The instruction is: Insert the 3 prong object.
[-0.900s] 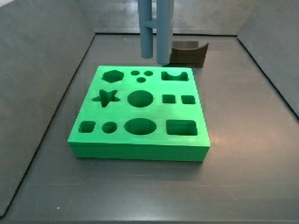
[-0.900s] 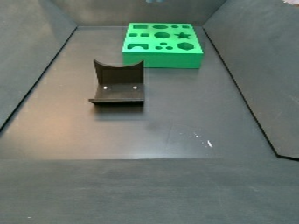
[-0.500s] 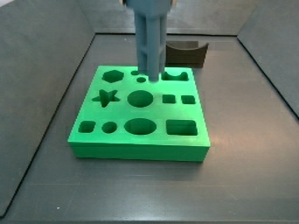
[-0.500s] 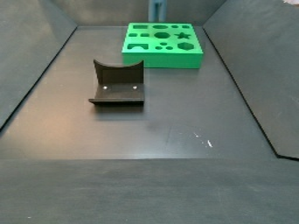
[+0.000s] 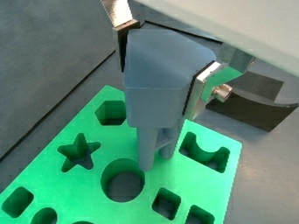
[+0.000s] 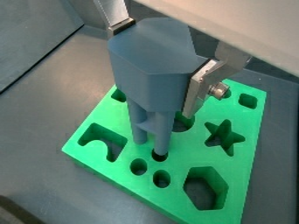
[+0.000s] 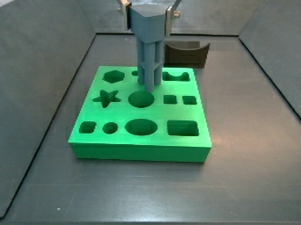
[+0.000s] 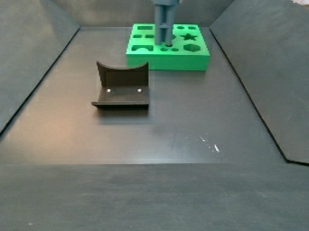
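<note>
My gripper (image 7: 150, 7) is shut on the 3 prong object (image 7: 147, 39), a blue-grey piece held upright with its prongs pointing down. In both wrist views the silver fingers (image 5: 205, 86) (image 6: 202, 86) clamp its blocky body (image 5: 158, 74) (image 6: 149, 74). The prongs (image 6: 149, 136) hang just over the green block (image 7: 141, 151), a little to the near side of the three small round holes near its far edge. The tips are not inside the holes. The piece also shows above the green block (image 8: 169, 63) in a side view (image 8: 162, 18).
The dark brown block with a curved notch (image 7: 188, 54) stands on the floor just behind the green block; it also shows in a side view (image 8: 121, 87) and a wrist view (image 5: 251, 96). Grey walls enclose the dark floor.
The gripper has come down with the 3 prong object; its prongs have dropped from above the block's far edge to just over the block's top near the small holes.
</note>
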